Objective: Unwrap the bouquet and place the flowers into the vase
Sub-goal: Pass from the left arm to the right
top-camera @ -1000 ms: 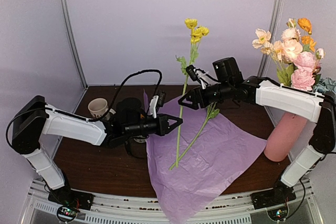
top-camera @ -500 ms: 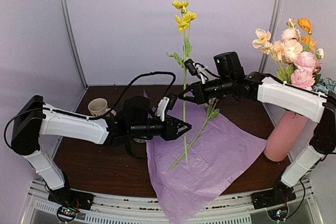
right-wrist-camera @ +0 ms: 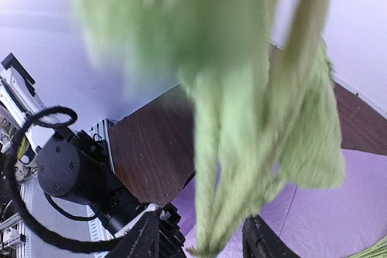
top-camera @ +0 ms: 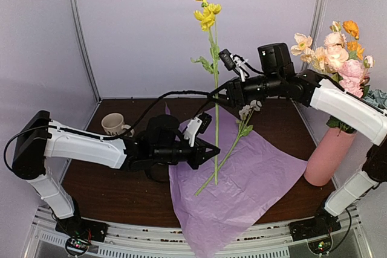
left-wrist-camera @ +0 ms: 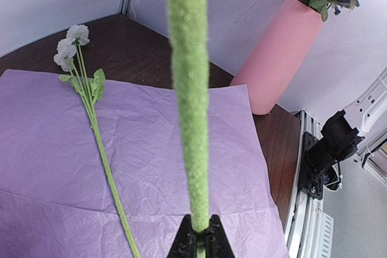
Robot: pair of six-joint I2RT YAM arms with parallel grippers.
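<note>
At the lower centre of the top view, an unfolded sheet of lilac tissue paper (top-camera: 254, 191) lies flat on the dark wooden table (top-camera: 109, 191), so the unwrapping looks done. Just above the sheet's left edge, the left gripper (top-camera: 211, 151) is clenched on the bottom end of a long, fuzzy green-stemmed yellow flower (top-camera: 211, 58). It holds the flower upright, probably so the other arm can take it higher up. Beside it a thin white-blossomed stem (top-camera: 225, 156) lies slantwise on the paper, waiting its turn. Further back, at mid-frame, the right gripper (top-camera: 219, 96) sits astride the yellow flower's stem below its leaves, fingers apart on either side and not pinching. At the right edge stands the tall matte pink vase (top-camera: 326, 155), already holding peach, pink and orange blooms (top-camera: 335, 55). The handover seems meant to bring this stem within its reach.
</note>
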